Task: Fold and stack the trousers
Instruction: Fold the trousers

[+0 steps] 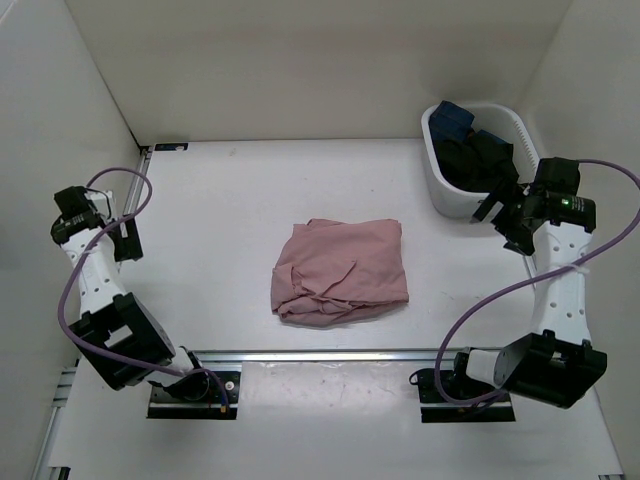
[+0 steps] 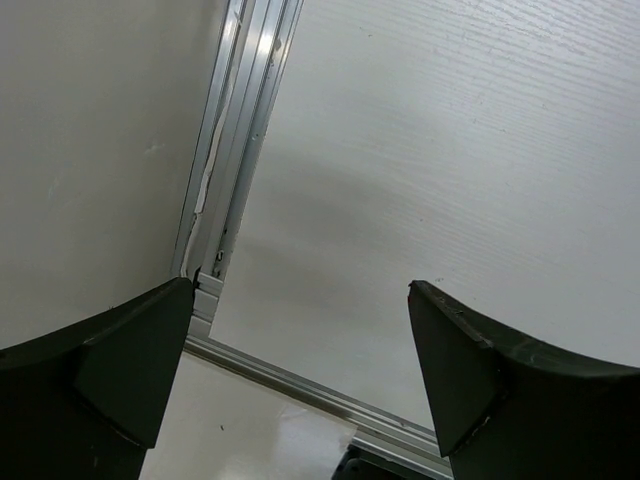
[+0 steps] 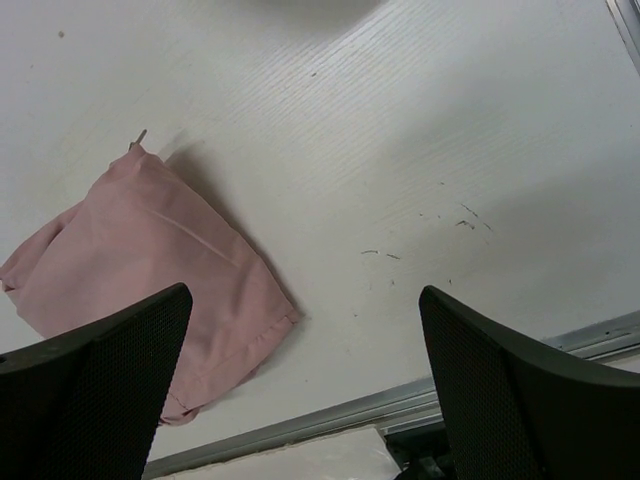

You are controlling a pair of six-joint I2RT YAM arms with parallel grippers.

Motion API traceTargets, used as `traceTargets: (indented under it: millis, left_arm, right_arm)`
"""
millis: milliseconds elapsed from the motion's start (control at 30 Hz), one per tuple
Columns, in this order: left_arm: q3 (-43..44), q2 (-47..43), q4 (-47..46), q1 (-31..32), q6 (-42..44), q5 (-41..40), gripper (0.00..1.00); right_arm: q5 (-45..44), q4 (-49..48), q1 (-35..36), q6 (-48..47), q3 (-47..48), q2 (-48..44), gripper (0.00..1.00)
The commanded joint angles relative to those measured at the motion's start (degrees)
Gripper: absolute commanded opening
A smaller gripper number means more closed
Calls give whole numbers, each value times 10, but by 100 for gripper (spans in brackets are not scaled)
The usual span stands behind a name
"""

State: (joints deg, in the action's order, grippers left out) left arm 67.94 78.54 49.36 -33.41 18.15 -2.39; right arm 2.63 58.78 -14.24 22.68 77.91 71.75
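Left hand and right hand, both spread wide and empty, well apart from the folded pink trousers central on the worktop; risk: my pinching only one layer would likely pull the loose bundle open.

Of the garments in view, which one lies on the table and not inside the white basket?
The dusty-pink cloth trousers, a folded bundle on the white table. The dark blue and black garments sit inside the white plastic basket.
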Motion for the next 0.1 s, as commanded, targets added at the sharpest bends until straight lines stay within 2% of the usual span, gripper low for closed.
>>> traceTargets:
  millis: [0,67]
  left_arm:
    - [0,-14,4,0,-1,10,100]
    - [-5,-19,4,0,-1,10,100]
  right_arm:
    - [26,-21,-2,-20,21,1,99]
    - [26,-26,-2,-25,21,1,99]
